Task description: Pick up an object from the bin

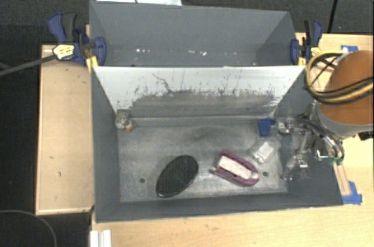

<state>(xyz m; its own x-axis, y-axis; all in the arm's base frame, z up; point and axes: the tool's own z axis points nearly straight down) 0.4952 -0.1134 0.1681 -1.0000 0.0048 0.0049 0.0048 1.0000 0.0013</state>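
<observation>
The fingers [294, 169] are hanging close by the bin's right wall [318, 184]; open or closed, I cannot tell. Just left of them a clear packet [263, 151] is lying, then a purple-and-white piece [235, 169], and farther left a black oval mesh [176, 174]. Bare floor [175, 138] is stretching beyond.

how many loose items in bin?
5: black oval front-centre, purple-white piece beside it, clear packet and blue piece near end effector, small grey lump back-left. Others may be hidden.
</observation>
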